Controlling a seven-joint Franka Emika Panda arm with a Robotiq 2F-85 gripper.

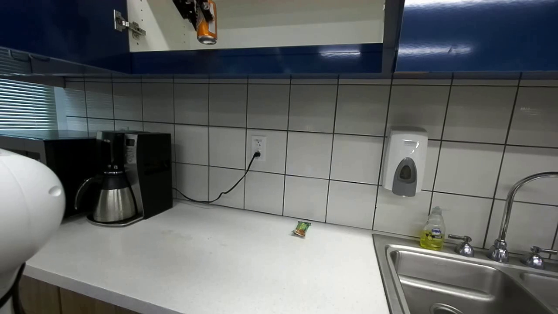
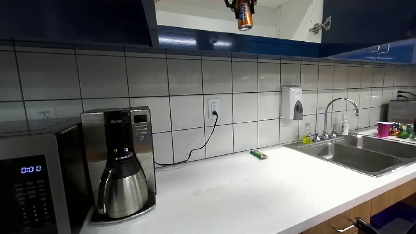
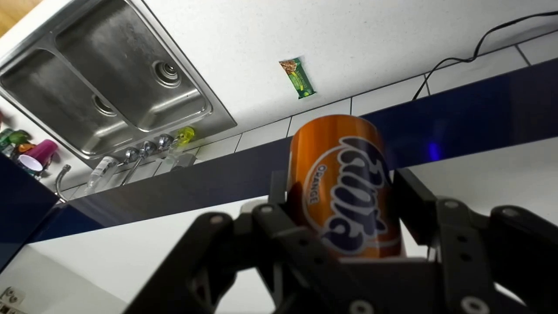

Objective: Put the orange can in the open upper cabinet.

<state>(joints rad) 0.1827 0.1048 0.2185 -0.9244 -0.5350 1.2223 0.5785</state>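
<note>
The orange can (image 1: 206,31) is held high at the opening of the upper cabinet (image 1: 301,26), and also shows in an exterior view (image 2: 244,16). It is slightly tilted, its metal end pointing down, above the cabinet's lower blue edge. I cannot tell how far inside the opening it is. My gripper (image 2: 241,4) is shut on the can, with a finger on each side of it. In the wrist view the can (image 3: 340,187) stands between the black fingers, in front of the cabinet's blue edge and pale interior (image 3: 144,244). The gripper's upper part is cut off in both exterior views.
An open blue door (image 1: 61,30) with a hinge flanks the cabinet. Below are a coffee maker (image 2: 120,162), a microwave (image 2: 39,175), a green packet (image 2: 259,154), a soap dispenser (image 1: 405,161), a dish soap bottle (image 1: 433,231) and a sink (image 1: 444,270).
</note>
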